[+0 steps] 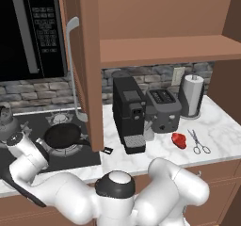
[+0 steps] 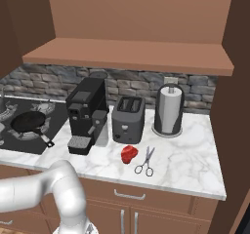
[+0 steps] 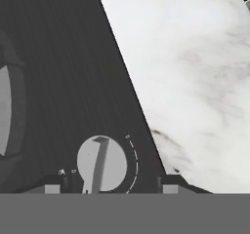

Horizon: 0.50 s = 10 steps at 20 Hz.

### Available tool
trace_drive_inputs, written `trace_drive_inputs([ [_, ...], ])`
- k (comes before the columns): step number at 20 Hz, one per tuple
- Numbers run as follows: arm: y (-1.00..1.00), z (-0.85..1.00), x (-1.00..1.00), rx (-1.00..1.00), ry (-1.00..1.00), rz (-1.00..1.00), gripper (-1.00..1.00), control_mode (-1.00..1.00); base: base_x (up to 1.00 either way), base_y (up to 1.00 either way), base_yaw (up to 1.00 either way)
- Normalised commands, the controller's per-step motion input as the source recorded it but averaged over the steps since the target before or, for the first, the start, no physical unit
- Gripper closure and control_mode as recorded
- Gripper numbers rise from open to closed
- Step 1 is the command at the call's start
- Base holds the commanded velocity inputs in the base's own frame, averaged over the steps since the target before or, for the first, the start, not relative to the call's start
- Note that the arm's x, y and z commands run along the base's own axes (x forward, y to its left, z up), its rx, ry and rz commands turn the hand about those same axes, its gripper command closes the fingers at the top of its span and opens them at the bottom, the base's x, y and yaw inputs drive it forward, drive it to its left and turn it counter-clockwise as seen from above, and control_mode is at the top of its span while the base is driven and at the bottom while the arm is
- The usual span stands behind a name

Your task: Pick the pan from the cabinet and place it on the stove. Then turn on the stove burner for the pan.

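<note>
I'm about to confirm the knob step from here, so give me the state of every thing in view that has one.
Matte-black round frying pan: on the stove's burner, out of the cabinet.
Brown wooden wall cabinet: door open, shelf bare.
Flat black gas cooktop: no flame visible.
Small silver round knob: between the jaws, untouched; setting unclear.
Gripper: jaws open, astride the knob.
Silver scissors: blades slightly open, flat on the counter.

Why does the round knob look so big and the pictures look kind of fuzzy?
In the hand view the camera sits right above the silver knob, so it looks huge and the marble counter smears soft; in the left base view the pan is a flat black, without glare.
</note>
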Motion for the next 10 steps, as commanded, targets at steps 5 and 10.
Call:
trace_drive_inputs([
  [5, 0.21, 0.06, 0.00, 0.00, -0.01, 0.21, -1.00, -1.00, 0.00, 0.00, 0.00],
  [10, 0.16, 0.17, 0.00, -0.01, -0.02, 0.21, -1.00, -1.00, 0.00, 0.00, 0.00],
])
